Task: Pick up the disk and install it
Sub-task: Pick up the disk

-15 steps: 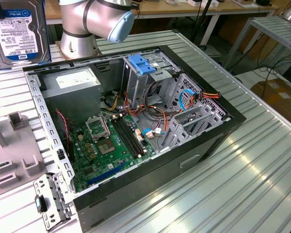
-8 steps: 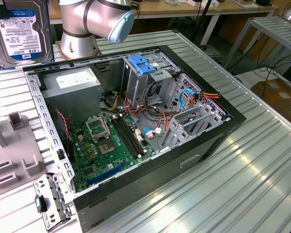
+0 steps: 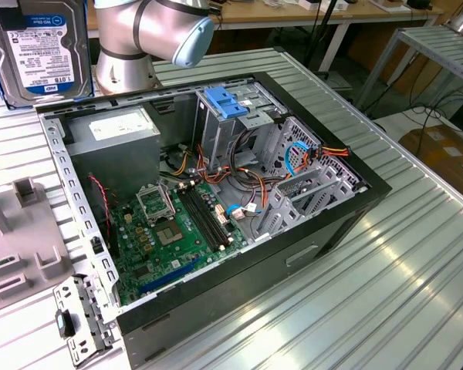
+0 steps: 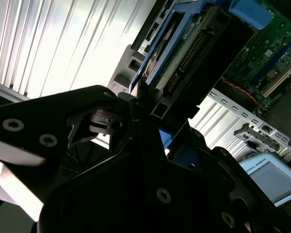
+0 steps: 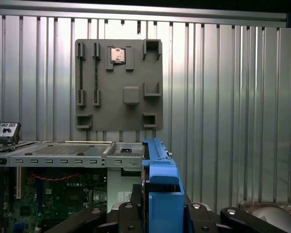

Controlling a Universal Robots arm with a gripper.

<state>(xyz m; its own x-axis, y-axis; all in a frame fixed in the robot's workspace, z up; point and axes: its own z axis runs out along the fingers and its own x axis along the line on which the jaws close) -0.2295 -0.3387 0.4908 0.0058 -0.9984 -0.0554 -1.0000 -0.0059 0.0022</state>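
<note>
Held aloft at the exterior view's upper left: the disk (image 3: 40, 48), label and blue band toward the camera, blue rail down one edge, clear of the table (image 3: 401, 293) and outside the case (image 3: 309, 254). Clamped in the gripper (image 5: 161, 213), closed firmly on it; dark fingers (image 5: 123, 213) pressed against either side in the first wrist view, with the disk (image 5: 160, 179) edge-on and its blue rail facing the lens. In the second wrist view, tilted away from the dark gripper body, showing the connector edge of the disk (image 4: 184, 53). Not yet installed.

Just beside it, on the exterior view's right, a grey joint of the arm (image 3: 150, 31) with a pale blue cap. Below, lying open on the ribbed metal table, the black case. Inside: a grey box (image 3: 112, 132) with a white sticker in the corner nearest the disk; a bare blue bracket (image 3: 225, 102) atop the drive cage (image 3: 243, 135); a green board (image 3: 174, 223) on the floor; orange, red and blue cables (image 3: 251, 181) bunched between cage and board. At the exterior view's left, resting on the table beside the case, a grey plate (image 3: 31, 262) with raised blocks; in the first wrist view, beyond the disk, a like plate (image 5: 119, 109) with a small chip (image 5: 118, 55) in one slot. Near the case's lower-left corner, a loose perforated metal piece (image 3: 81, 320).
</note>
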